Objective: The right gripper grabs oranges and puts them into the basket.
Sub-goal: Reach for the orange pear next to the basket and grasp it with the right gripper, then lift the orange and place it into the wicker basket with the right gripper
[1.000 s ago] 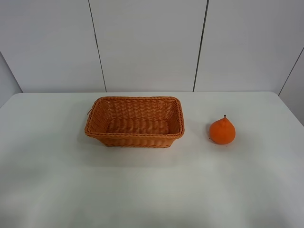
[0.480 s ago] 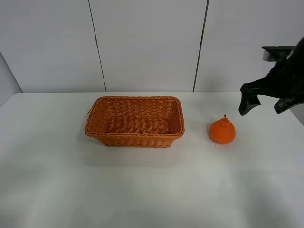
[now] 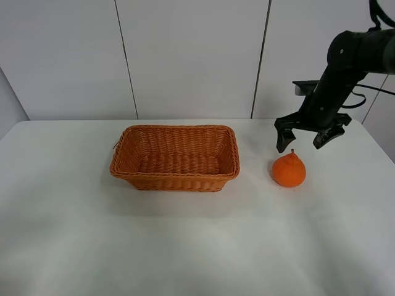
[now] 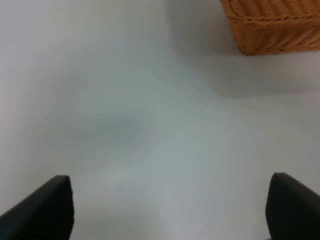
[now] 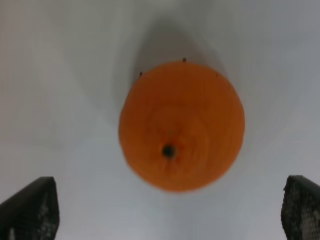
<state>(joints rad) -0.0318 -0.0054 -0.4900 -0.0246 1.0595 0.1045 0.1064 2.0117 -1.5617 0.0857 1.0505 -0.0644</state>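
The orange (image 3: 289,170), round with a knobbed top and short stem, stands on the white table right of the wicker basket (image 3: 175,158). My right gripper (image 3: 302,140) hangs open just above and slightly behind it, jaws spread wide. In the right wrist view the orange (image 5: 181,125) sits centred between the two fingertips (image 5: 30,209), seen from above, untouched. The left gripper (image 4: 170,207) is open over bare table, with a corner of the basket (image 4: 272,25) beyond it. The left arm is out of the exterior view.
The basket holds nothing. The white table (image 3: 197,246) stretches wide in front of the basket and orange. A panelled white wall stands behind the table's back edge.
The right arm has come in from the right edge and moved left and down, so the open gripper now hangs over the orange. Orange and basket have not moved.
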